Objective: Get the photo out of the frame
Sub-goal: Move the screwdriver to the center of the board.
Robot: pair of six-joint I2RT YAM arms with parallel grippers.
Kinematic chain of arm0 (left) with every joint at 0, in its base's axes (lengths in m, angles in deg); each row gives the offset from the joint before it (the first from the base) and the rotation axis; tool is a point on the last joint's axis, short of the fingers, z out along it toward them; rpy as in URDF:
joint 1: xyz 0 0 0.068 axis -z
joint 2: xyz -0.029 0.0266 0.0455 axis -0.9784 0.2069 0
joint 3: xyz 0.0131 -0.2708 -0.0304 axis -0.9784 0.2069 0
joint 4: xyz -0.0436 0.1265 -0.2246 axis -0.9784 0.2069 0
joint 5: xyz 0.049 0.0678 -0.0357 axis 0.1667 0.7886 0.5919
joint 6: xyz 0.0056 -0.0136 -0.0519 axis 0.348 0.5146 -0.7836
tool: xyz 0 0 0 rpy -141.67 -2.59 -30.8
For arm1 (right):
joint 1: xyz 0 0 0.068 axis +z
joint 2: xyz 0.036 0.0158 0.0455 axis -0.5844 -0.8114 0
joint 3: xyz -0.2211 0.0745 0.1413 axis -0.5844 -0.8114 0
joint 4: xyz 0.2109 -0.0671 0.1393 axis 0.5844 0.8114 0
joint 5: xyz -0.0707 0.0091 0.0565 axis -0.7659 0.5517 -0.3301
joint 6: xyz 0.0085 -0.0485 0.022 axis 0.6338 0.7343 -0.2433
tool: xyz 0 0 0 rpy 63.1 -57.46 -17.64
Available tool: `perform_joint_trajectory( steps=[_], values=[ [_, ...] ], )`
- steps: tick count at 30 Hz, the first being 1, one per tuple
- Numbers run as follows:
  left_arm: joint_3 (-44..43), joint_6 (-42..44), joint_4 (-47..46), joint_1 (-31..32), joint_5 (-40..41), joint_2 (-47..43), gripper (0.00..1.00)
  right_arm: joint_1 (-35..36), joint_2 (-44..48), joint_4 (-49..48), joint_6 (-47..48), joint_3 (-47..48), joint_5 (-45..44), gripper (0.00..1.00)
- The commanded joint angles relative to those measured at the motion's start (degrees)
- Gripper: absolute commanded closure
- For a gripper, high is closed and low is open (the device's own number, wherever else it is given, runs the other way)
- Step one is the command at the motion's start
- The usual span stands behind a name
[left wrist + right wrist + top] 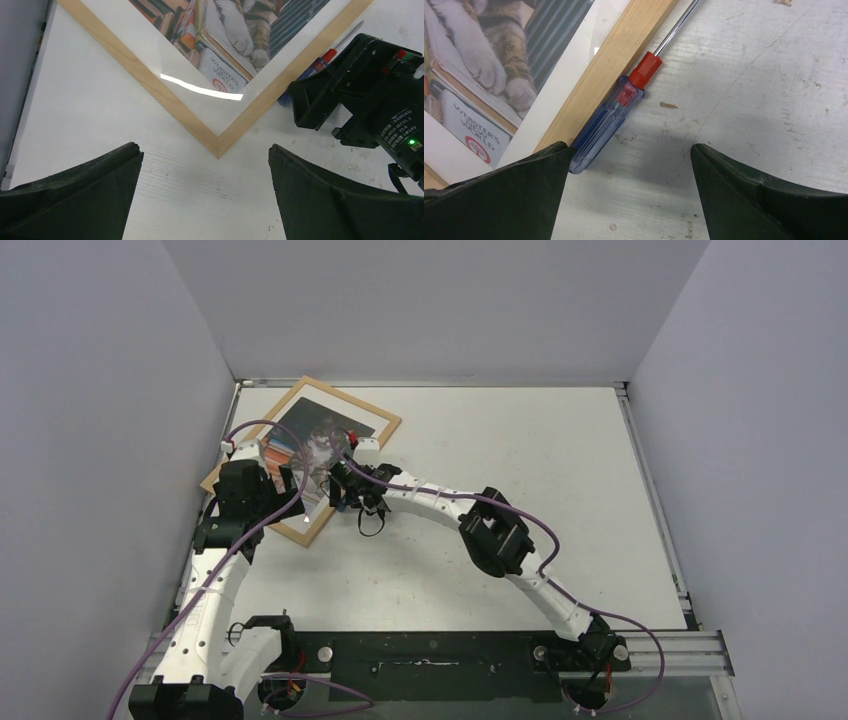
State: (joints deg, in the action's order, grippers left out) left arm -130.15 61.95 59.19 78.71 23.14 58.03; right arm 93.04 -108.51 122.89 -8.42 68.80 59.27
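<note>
Top external view: the white bench (520,490) carries the frame (355,400) at its far left, turned diamond-wise and lying face up. The photo (305,425), a cat on a pile of books, sits in it behind a glossy pane that throws a bright glare in the left wrist view. Both arms reach in over the frame's near corner. The left hand (202,149) hangs spread wide over that corner, grasping nothing. The right hand (629,147) is just as wide and empty, straddling the blue-handled screwdriver (616,112), which lies on the bench touching the frame's outer edge.

The risks, as I judge them: the hands are very near each other, so a small sideways move could knock them together. A finger coming down for the screwdriver could land on the moulding and shove the frame. With the frame face up, prying from this side could scratch the pane or crease the photo.
</note>
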Motion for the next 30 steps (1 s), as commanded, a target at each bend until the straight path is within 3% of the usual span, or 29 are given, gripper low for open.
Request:
perform_joint_trajectory(
  steps=[1,13,25,30],
  values=[
    [-1.42,-0.35,-1.99,-0.33,-0.11,-1.09,0.03,0.46,3.94,-2.12,-0.43,0.42,-1.61,0.07],
    [-1.33,-0.39,-2.06,-0.33,-0.20,-1.12,0.03,0.74,-3.48,5.43,-1.50,7.45,-3.69,0.14],
    [-1.16,-0.40,-2.18,-0.31,-0.90,-1.03,0.03,0.21,-0.21,5.84,-1.97,-0.86,-6.80,0.35],
    [-1.16,-0.39,-2.17,-0.37,-1.25,-1.00,0.03,-0.26,2.06,3.33,-1.34,-4.22,-5.08,0.37]
  ],
)
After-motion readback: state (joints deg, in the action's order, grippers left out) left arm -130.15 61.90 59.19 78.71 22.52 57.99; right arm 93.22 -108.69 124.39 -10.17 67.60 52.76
